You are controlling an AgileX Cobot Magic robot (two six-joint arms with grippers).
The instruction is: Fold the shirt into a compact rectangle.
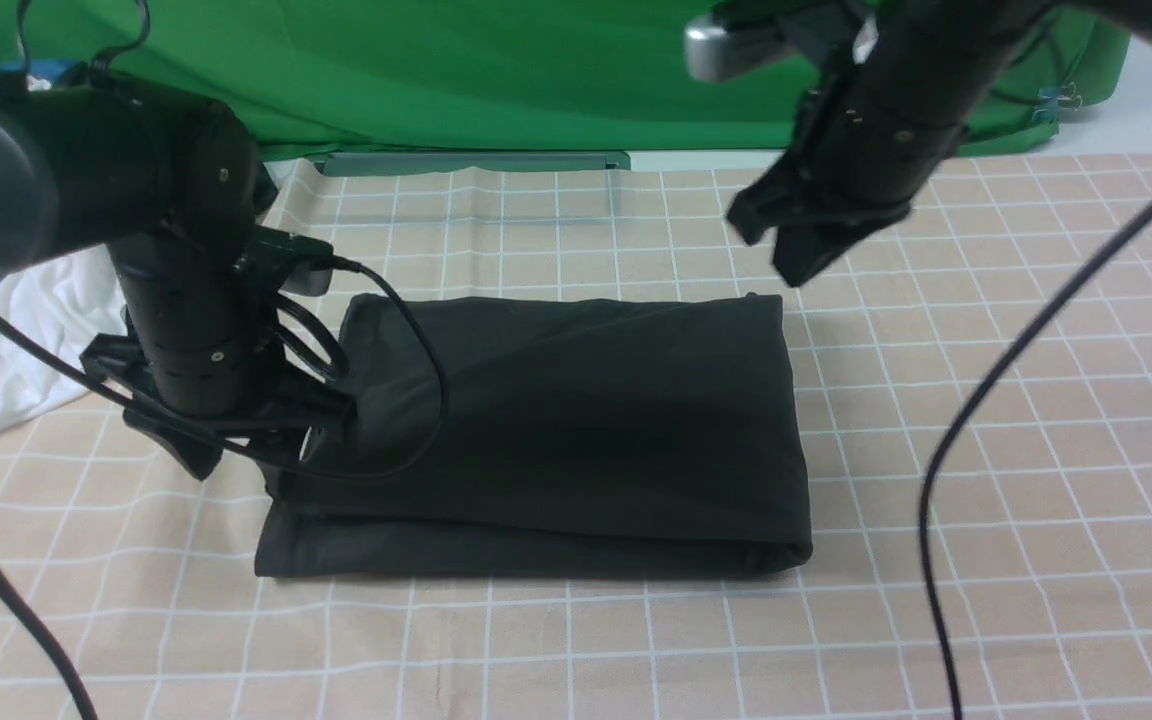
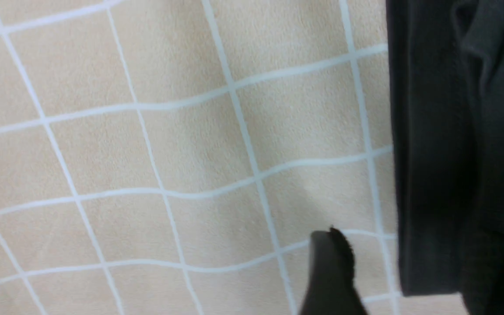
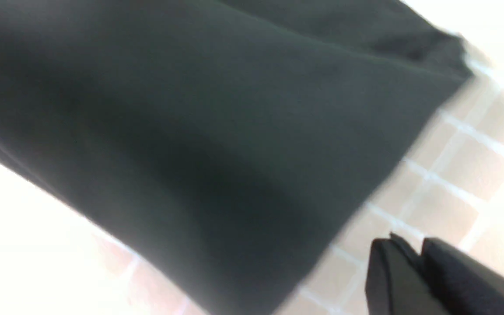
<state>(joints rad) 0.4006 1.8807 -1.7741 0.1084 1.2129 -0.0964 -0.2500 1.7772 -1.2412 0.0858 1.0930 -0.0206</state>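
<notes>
Now the shirt (image 1: pixel 556 430) lies folded at the table's centre. The left gripper (image 1: pixel 236 440), at its nine o'clock edge, looks parted and empty; the right gripper (image 1: pixel 796 250), near-closed, holds nothing. A snagged finger could unfold the layers.

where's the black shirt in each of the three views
Front view: the shirt lies folded as a rectangle at centre, between the arms.
Left wrist view: only its edge shows, a dark band along the picture's right side.
Right wrist view: it fills most of the picture, blurred.
Shared landmark: the beige tablecloth with white grid lines, seen under the shirt in all three.
</notes>
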